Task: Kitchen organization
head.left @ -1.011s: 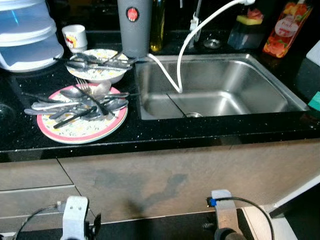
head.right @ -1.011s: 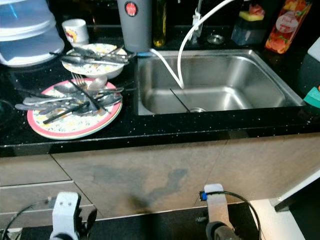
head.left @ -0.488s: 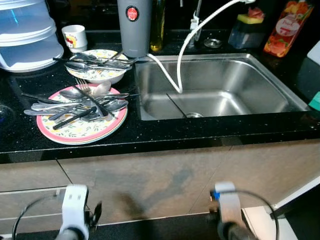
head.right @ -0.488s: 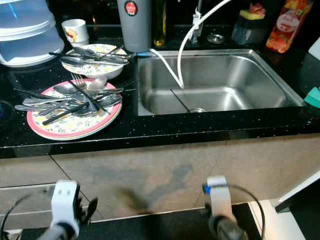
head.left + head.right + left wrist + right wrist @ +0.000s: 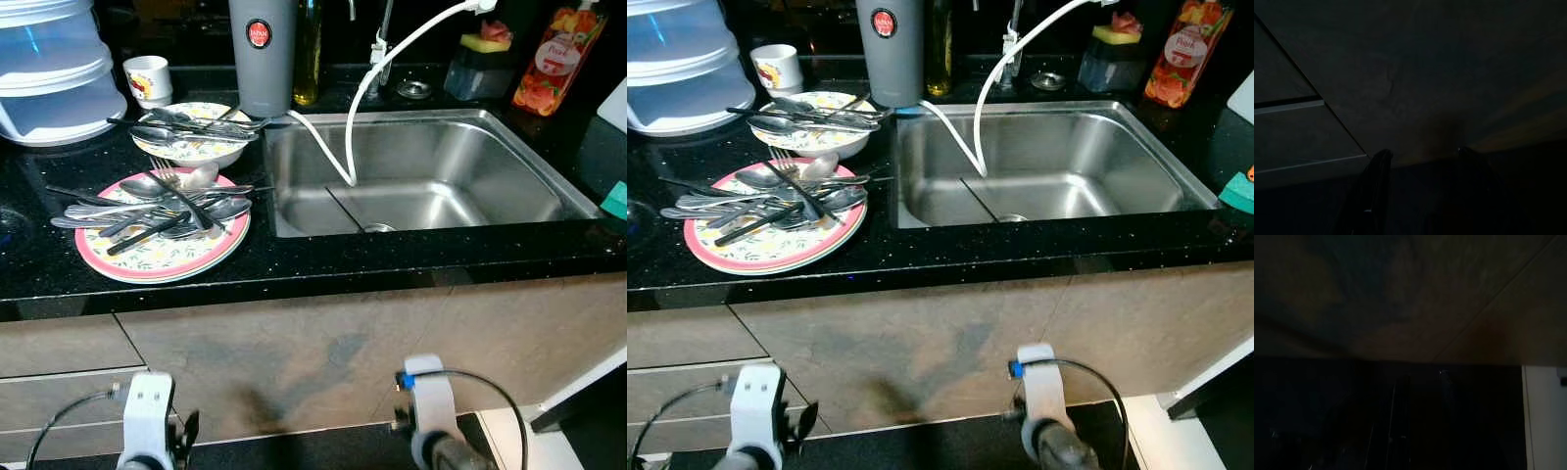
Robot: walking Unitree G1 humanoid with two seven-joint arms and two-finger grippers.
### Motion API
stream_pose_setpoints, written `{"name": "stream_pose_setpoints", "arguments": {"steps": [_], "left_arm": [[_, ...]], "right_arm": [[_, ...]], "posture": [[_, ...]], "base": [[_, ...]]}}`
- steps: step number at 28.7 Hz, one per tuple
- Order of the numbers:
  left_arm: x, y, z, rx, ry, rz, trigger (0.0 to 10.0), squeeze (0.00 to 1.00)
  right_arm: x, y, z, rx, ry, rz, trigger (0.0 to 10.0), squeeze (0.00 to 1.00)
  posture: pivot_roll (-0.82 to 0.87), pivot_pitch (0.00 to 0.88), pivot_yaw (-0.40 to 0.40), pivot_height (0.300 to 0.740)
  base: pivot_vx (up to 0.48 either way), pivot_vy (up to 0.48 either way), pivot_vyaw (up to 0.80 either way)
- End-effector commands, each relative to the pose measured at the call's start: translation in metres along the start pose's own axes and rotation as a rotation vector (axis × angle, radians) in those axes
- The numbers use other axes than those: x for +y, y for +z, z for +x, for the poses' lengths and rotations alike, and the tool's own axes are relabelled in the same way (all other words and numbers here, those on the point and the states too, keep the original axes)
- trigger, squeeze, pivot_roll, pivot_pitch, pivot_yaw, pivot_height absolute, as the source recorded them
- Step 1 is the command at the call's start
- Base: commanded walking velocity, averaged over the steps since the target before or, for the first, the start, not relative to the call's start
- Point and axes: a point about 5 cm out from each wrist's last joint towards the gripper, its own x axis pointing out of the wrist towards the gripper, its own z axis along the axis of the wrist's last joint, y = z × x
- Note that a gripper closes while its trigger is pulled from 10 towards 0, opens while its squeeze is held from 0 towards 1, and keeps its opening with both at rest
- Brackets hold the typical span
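Note:
A pink-rimmed floral plate [image 5: 147,262] lies on the black counter left of the sink, with several spoons, forks and knives [image 5: 157,206] piled across it. Behind it a floral bowl [image 5: 196,149] holds more cutlery. The steel sink [image 5: 509,181] has a white hose [image 5: 358,108] hanging into it. Both arms hang low before the cabinet front, the left arm [image 5: 147,416] and the right arm [image 5: 426,406]. In the dark left wrist view my left gripper [image 5: 1422,154] is open and holds nothing. My right gripper [image 5: 1423,377] shows as a dim shape facing the cabinet.
At the back stand stacked clear plastic containers [image 5: 54,69], a small cup [image 5: 149,76], a grey canister [image 5: 263,54], an oil bottle [image 5: 310,49], a sponge holder [image 5: 480,59] and an orange bottle [image 5: 554,59]. The counter edge [image 5: 313,284] overhangs brown cabinet fronts [image 5: 294,352].
The head view has shifted a little. Both wrists have bobbed at the bottom edge, the right one drifting slightly left. Nothing on the counter has moved.

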Motion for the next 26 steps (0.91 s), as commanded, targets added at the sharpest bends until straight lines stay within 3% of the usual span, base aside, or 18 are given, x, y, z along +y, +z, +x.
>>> {"name": "stream_pose_setpoints", "arguments": {"steps": [1, 3, 5, 11, 13, 14, 16, 18, 20, 23, 26], "left_arm": [[0.004, -0.021, -0.005, 0.086, 0.012, -0.003, 10.0, 0.00], [0.004, -0.035, -0.009, 0.135, 0.017, 0.003, 10.0, 0.00], [0.004, -0.033, -0.010, 0.129, 0.015, 0.003, 10.0, 0.00], [0.003, -0.009, -0.004, 0.049, 0.007, -0.012, 10.0, 0.00], [0.002, -0.017, -0.004, 0.079, 0.001, -0.015, 10.0, 0.00], [0.001, -0.038, -0.006, 0.154, 0.000, -0.029, 10.0, 0.00], [0.003, -0.045, -0.007, 0.189, 0.017, -0.001, 10.0, 0.00], [0.001, -0.035, -0.007, 0.149, -0.002, 0.033, 10.0, 0.00], [-0.004, -0.012, -0.003, 0.066, -0.027, 0.011, 10.0, 0.00], [-0.004, -0.008, -0.001, 0.056, -0.029, 0.008, 10.0, 0.00], [-0.001, -0.033, -0.002, 0.142, -0.006, -0.001, 10.0, 0.00]], "right_arm": [[-0.003, -0.026, -0.002, 0.093, -0.005, 0.003, 10.0, 0.00], [-0.002, -0.049, -0.007, 0.170, 0.005, -0.041, 10.0, 0.00], [-0.003, -0.048, -0.008, 0.166, 0.005, -0.039, 10.0, 0.00], [-0.008, -0.020, -0.004, 0.062, -0.018, 0.010, 10.0, 0.00], [-0.006, -0.025, -0.003, 0.082, -0.011, 0.004, 10.0, 0.00], [-0.002, -0.043, -0.002, 0.151, 0.015, -0.042, 10.0, 0.00], [0.000, -0.051, -0.003, 0.185, 0.025, -0.068, 10.0, 0.00], [-0.002, -0.041, -0.003, 0.145, 0.023, -0.049, 10.0, 0.00], [-0.007, -0.016, 0.000, 0.058, -0.006, 0.006, 10.0, 0.00], [-0.009, -0.010, 0.002, 0.035, -0.016, 0.013, 10.0, 0.00], [-0.003, -0.032, 0.004, 0.120, 0.013, -0.032, 10.0, 0.00]], "posture": [[0.01, 0.159, 0.000, 0.740], [0.00, 0.167, 0.001, 0.740], [0.01, 0.167, 0.001, 0.740], [0.00, 0.160, 0.004, 0.740], [-0.01, 0.154, 0.002, 0.740], [-0.02, 0.149, 0.000, 0.740], [-0.02, 0.149, 0.000, 0.740], [-0.02, 0.160, -0.003, 0.740], [-0.01, 0.151, -0.002, 0.740], [-0.02, 0.149, -0.002, 0.740], [-0.02, 0.147, -0.001, 0.740]], "base": [[0.000, 0.000, 0.00], [0.000, 0.000, 0.00], [0.000, 0.000, 0.00], [0.000, 0.000, 0.00], [0.000, 0.000, 0.00], [0.000, 0.000, 0.00], [0.000, 0.000, 0.00], [0.000, 0.000, 0.00], [0.000, 0.000, 0.00], [0.000, 0.000, 0.00], [0.000, 0.000, 0.00]]}}
